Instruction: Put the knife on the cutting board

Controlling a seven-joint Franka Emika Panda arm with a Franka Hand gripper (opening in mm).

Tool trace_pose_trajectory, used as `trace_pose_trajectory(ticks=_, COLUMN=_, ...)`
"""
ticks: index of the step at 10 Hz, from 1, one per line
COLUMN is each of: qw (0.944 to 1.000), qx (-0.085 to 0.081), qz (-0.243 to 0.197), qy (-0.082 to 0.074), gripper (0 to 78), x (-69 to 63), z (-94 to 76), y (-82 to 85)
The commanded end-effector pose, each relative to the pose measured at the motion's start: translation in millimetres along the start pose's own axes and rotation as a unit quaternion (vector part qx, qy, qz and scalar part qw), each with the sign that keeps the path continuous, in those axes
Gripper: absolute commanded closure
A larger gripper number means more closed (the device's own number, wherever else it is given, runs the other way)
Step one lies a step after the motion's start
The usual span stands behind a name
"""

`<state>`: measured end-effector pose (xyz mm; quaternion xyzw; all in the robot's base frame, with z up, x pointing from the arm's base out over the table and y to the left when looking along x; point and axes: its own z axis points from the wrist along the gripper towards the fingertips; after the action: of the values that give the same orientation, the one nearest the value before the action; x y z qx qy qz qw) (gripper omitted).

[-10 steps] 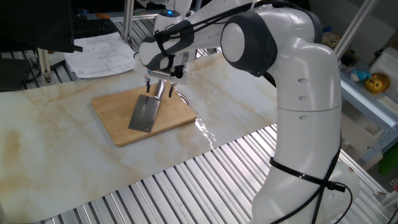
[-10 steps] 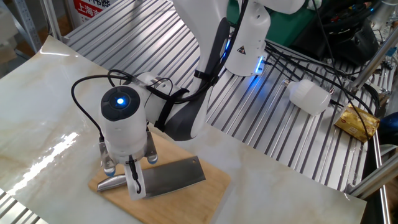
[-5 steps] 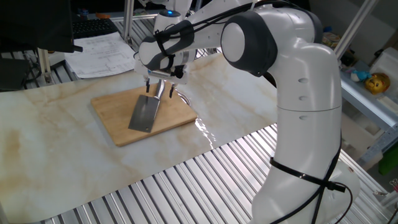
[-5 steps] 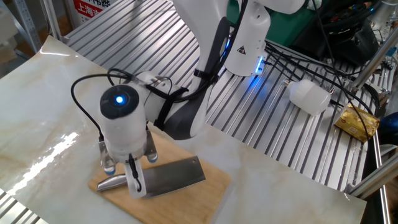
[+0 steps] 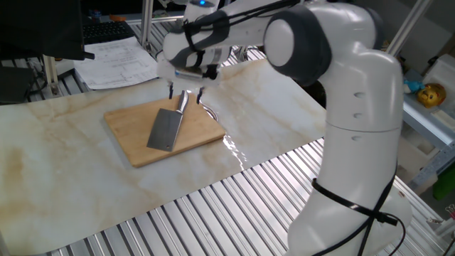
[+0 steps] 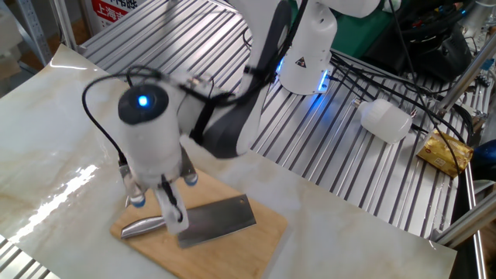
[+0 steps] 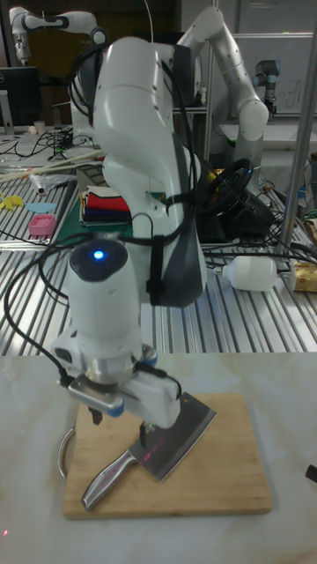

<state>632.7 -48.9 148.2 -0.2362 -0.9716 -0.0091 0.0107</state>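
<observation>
The knife (image 5: 164, 130) lies flat on the cutting board (image 5: 131, 146), its blade toward the near left and its steel handle (image 5: 183, 103) pointing toward the back. My gripper (image 5: 186, 91) hangs open just above the handle, its fingers apart on either side and nothing between them. From the other fixed view the knife (image 6: 218, 220) rests on the cutting board (image 6: 263, 235) with the gripper (image 6: 159, 209) over the handle end. In the tall fixed view the knife (image 7: 174, 437) lies diagonally on the cutting board (image 7: 224, 485), below the gripper (image 7: 119, 423).
The board lies on a marble-patterned mat (image 5: 64, 178) over a slatted metal table. Papers (image 5: 117, 62) and a keyboard (image 5: 106, 30) are at the back. A white light bulb and a yellow packet (image 6: 446, 151) lie on the slats beyond the arm's base.
The gripper has risen off the knife's handle and shifted slightly away from the board. The knife stays where it lay on the board.
</observation>
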Motion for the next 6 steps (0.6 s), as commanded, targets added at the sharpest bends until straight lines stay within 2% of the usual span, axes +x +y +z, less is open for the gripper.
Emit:
trace_pose_trajectory(ticks=1, qw=0.9992, qx=-0.001, qz=-0.039, qy=0.004, gripper=0.2, x=19.5, z=-32.7, y=-13.3)
trace_pose_trajectory(ticks=2, qw=0.9992, qx=0.000, qz=-0.040, qy=0.005, gripper=0.2, x=21.3, z=-35.4, y=-14.7)
trace_pose_trajectory(ticks=3, qw=0.9987, qx=0.001, qz=-0.049, qy=0.008, gripper=0.2, x=25.7, z=-45.9, y=-23.0)
trace_pose_trajectory(ticks=5, qw=0.9984, qx=0.006, qz=-0.056, qy=0.008, gripper=0.2, x=26.7, z=-48.6, y=-25.3)
trace_pose_trajectory(ticks=6, qw=0.9955, qx=0.040, qz=-0.086, qy=0.002, gripper=0.2, x=26.5, z=-48.0, y=-24.9)
